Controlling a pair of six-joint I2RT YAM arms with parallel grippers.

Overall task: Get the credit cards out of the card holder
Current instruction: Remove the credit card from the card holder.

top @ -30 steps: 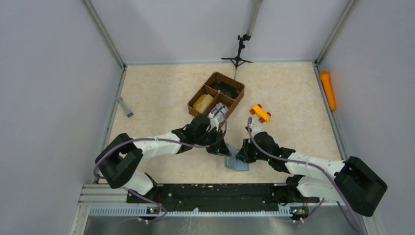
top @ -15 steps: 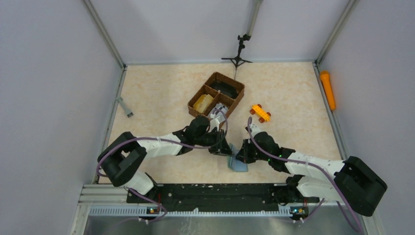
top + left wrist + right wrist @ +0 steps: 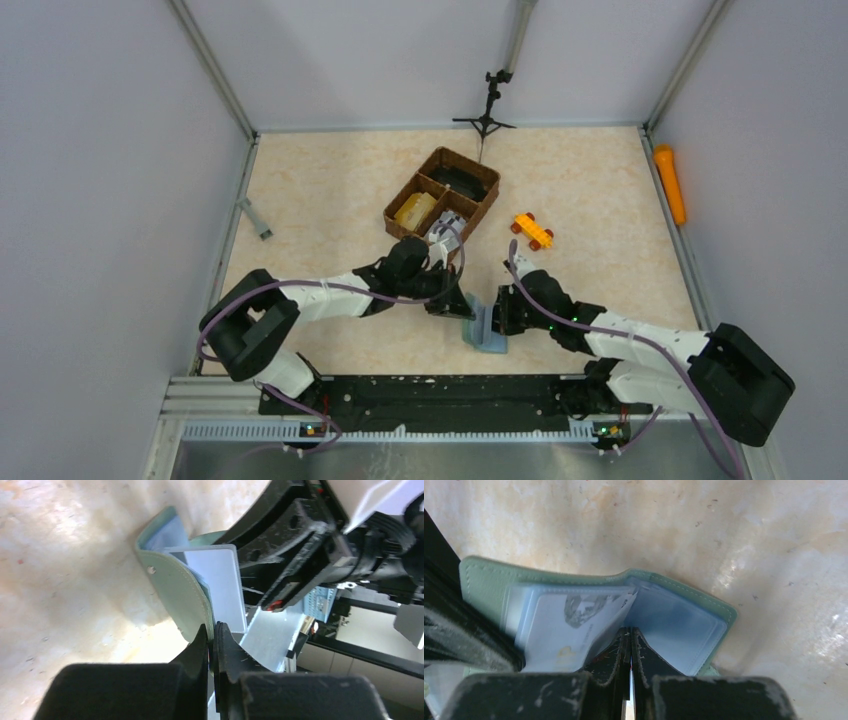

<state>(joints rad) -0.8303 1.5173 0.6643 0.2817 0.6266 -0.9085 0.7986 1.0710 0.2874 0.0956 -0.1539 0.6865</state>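
Note:
The grey-green card holder stands half open on the table between my two grippers. My left gripper is shut on its green outer flap and holds that flap up. My right gripper is shut at the fold, on the lower edge of a pale credit card that sticks out of the blue-grey inside. The same card shows in the left wrist view, risen above the flap. No dark card is in view.
A brown wicker tray stands behind the grippers with a yellow block in it. An orange toy block lies right of it. An orange cylinder lies by the right wall, and a small tripod stands at the back.
The holder has been drawn together and tipped more on edge between the grippers. The left gripper has shifted slightly right with the flap; the right gripper has barely moved.

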